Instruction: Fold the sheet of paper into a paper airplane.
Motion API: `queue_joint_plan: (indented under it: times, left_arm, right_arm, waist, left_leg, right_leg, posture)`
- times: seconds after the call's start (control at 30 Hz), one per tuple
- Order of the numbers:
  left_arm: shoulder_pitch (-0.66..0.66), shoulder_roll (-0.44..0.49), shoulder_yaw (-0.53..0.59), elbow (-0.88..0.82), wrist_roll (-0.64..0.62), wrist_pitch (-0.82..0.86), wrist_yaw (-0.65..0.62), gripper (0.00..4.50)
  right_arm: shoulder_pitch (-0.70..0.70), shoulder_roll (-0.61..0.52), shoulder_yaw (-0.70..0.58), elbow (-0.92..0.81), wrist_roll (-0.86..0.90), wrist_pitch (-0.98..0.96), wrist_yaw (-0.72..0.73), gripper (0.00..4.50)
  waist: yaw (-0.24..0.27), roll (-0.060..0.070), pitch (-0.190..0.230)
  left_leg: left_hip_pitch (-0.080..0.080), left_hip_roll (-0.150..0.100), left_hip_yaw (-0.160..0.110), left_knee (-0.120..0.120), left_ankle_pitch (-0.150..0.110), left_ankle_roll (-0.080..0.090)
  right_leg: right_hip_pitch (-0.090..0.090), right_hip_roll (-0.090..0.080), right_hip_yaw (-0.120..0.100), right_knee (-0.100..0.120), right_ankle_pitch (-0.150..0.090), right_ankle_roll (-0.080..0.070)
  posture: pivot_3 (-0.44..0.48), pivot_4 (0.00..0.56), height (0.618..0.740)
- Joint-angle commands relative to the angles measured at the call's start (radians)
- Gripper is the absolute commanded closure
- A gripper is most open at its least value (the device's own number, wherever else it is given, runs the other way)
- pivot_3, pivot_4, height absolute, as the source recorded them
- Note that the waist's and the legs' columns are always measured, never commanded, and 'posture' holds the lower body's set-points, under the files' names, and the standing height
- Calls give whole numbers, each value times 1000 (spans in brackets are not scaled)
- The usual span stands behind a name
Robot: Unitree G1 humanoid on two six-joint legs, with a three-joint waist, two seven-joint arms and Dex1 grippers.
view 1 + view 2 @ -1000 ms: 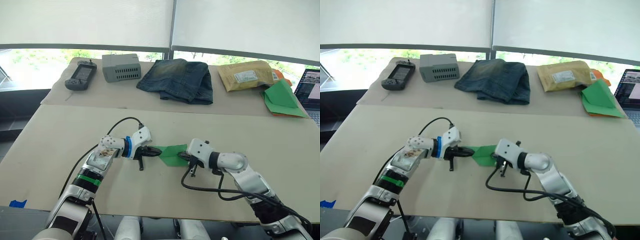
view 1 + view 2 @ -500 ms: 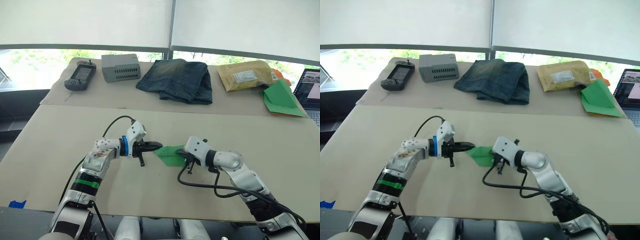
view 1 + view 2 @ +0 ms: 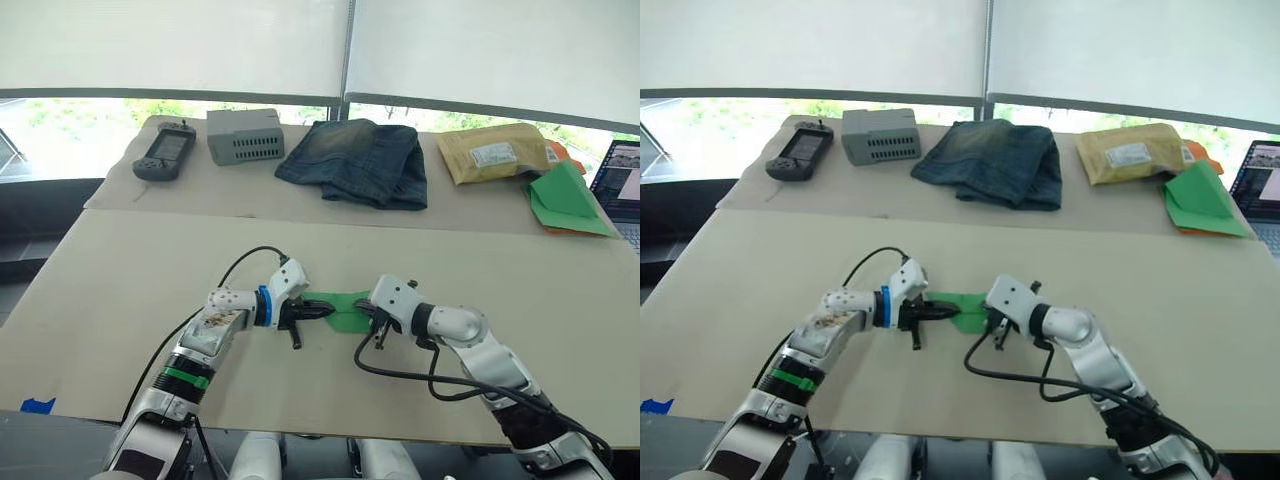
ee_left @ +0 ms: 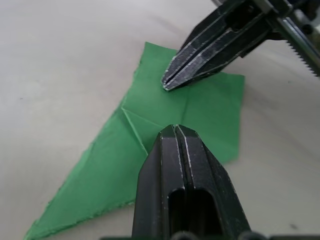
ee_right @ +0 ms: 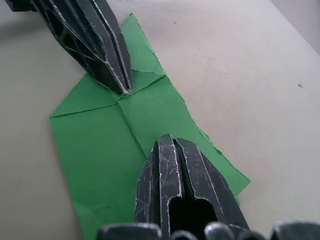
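Unmarked, the sheet of paper [image 4: 170,120] bears no legible writing.

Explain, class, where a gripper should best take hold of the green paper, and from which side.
Probably the paper's blunt square end, nearest the right gripper, approached low from the robot's right. The paper lies flat, so a finger must slide under a free edge. Both grippers, including the left gripper, are shut, pressing on top.
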Motion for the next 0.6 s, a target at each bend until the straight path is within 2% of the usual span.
queue_joint_plan:
  times: [0.03,0.17,0.33,0.6]
  left_arm:
    - [-1,-12,-24,6,33,30,43,4500]
    - [8,-3,-36,13,39,29,37,4500]
    - [4,5,-38,25,41,35,34,4500]
    - [-19,13,-47,54,47,22,17,4500]
  right_arm:
    - [42,4,7,15,-19,43,-19,4465]
    - [67,31,-27,-23,-7,31,-70,4465]
    - [98,133,-48,-74,44,-2,-128,4465]
    - [157,214,-45,-42,5,53,-221,4465]
  waist:
    - [0,0,-2]
    - [1,0,-3]
    - [-1,0,-3]
    - [-2,1,-3]
  left_leg:
    - [0,0,0,0,0,0]
    - [1,0,0,-1,0,0]
    - [1,0,0,-1,0,0]
    - [1,1,0,-2,0,0]
  right_leg:
    - [0,0,0,0,0,0]
    - [1,0,0,0,0,0]
    - [0,0,0,0,0,0]
    - [0,0,0,0,0,0]
  posture:
    - [0,150,734]
    - [0,150,734]
    - [0,150,734]
    - [0,150,734]
